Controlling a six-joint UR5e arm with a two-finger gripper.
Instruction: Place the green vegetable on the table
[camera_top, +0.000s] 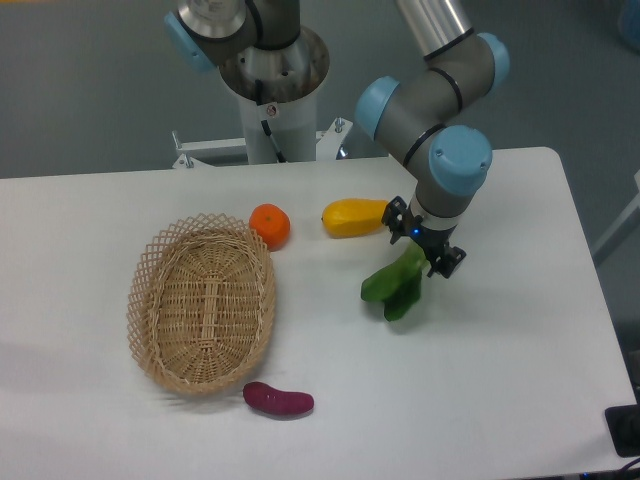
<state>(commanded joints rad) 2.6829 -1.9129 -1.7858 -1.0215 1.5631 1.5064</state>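
While its leaves lie flat on the white table, the green vegetable has its stalk end at the gripper, whose fingers look spread, though the grip is hard to confirm. Nearby sit a yellow fruit, an orange, a wicker basket and a purple sweet potato.

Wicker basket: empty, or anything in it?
Empty. The wicker basket shows only its bare woven floor; the green vegetable is outside it.
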